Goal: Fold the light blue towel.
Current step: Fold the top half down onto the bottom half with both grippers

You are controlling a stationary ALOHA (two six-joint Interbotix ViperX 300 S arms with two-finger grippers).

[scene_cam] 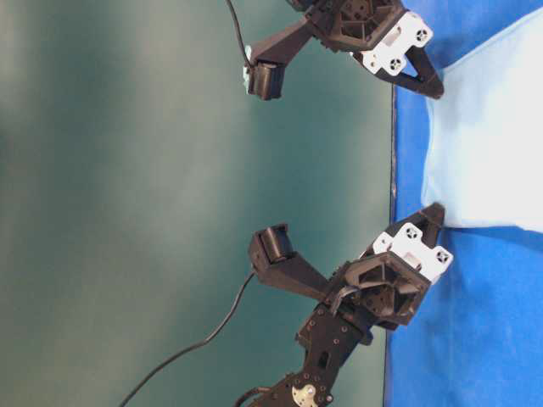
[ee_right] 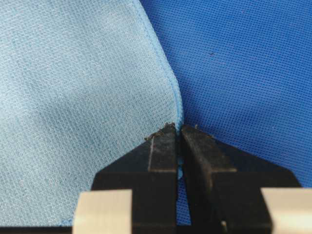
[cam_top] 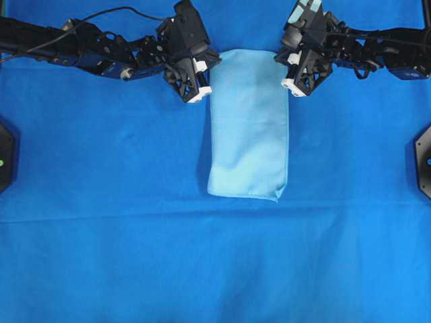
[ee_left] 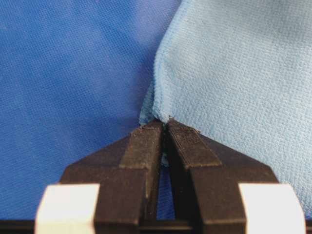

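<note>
Pale sky-blue microfibre towel (cam_top: 249,124), already folded into a long upright rectangle, lies flat near the middle of the large royal-blue cloth (cam_top: 101,256) that covers the table. Its stitched hem shows along the edges in both wrist views.

My left gripper (ee_left: 165,124) sits at the towel's far left corner. Its two black fingers (ee_left: 144,146) are pressed together, and a small tuck of the towel's corner is pinched between the tips; the fabric rises slightly there.

My right gripper (ee_right: 178,127) sits at the far right corner. Its black fingers (ee_right: 163,146) are likewise drawn together, with the hemmed corner caught between the tips.

Overhead, the left gripper (cam_top: 200,91) touches the towel's upper left edge and the right gripper (cam_top: 293,84) its upper right edge, one on each side. The towel's near end lies free on the royal-blue cloth, with one corner slightly pointed.

From table level, both grippers angle down onto the towel's (scene_cam: 492,136) end.
</note>
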